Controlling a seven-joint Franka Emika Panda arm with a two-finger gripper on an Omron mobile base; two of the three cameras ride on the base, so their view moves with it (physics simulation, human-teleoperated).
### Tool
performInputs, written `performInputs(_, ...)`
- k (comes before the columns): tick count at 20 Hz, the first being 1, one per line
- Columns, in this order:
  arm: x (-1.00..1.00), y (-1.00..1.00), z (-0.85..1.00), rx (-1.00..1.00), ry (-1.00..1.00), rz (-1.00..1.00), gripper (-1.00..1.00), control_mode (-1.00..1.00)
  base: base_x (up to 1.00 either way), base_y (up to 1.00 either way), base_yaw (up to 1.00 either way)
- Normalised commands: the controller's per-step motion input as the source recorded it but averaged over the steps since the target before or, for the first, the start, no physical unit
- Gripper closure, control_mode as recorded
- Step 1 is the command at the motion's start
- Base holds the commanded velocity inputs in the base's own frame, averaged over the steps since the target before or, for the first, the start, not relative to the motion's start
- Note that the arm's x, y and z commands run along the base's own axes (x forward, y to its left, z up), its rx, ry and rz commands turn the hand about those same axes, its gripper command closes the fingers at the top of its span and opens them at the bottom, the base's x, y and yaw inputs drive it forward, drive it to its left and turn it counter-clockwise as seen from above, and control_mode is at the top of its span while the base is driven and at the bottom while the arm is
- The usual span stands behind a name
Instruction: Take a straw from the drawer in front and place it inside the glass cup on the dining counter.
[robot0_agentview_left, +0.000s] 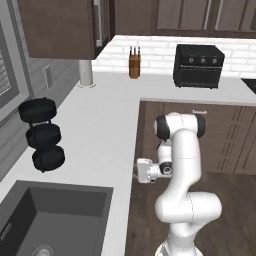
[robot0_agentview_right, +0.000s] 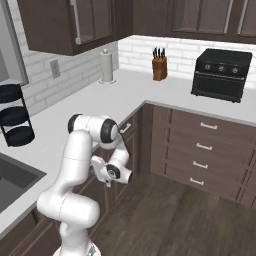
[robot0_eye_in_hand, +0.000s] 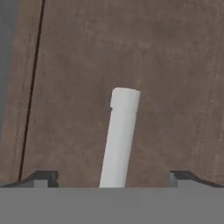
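The hand view looks closely at the dark brown drawer front (robot0_eye_in_hand: 170, 65). Its short silver bar handle (robot0_eye_in_hand: 120, 135) runs up from between my two fingertips. My gripper (robot0_eye_in_hand: 113, 178) is open, one dark fingertip (robot0_eye_in_hand: 43, 178) on each side of the handle, not closed on it. From the left base view, the gripper (robot0_agentview_left: 136, 172) points left at the cabinet face just under the pale worktop's edge. In the right base view the hand (robot0_agentview_right: 102, 172) sits low against that same face, partly behind the arm. The straw, the glass cup and the dining counter are out of view.
A dark sink (robot0_agentview_left: 55, 215) and a black three-tier rack (robot0_agentview_left: 44, 135) are on the L-shaped worktop at left. A knife block (robot0_agentview_left: 134, 64), a paper towel roll (robot0_agentview_left: 86, 72) and a black toaster oven (robot0_agentview_left: 198, 65) stand at the back. More drawers (robot0_agentview_right: 202, 146) line the right.
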Motion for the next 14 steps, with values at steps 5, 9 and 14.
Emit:
performInputs(5,0.32,0.15,-0.28,0.00,0.09,0.00,-1.00,-1.00,0.00,0.00,0.00)
performInputs(9,0.20,0.09,-0.46,0.00,0.13,0.00,-1.00,-1.00,0.00,0.00,0.00)
performInputs(14,0.06,0.04,-0.44,0.00,0.10,0.00,-1.00,-1.00,0.00,0.00,0.00)
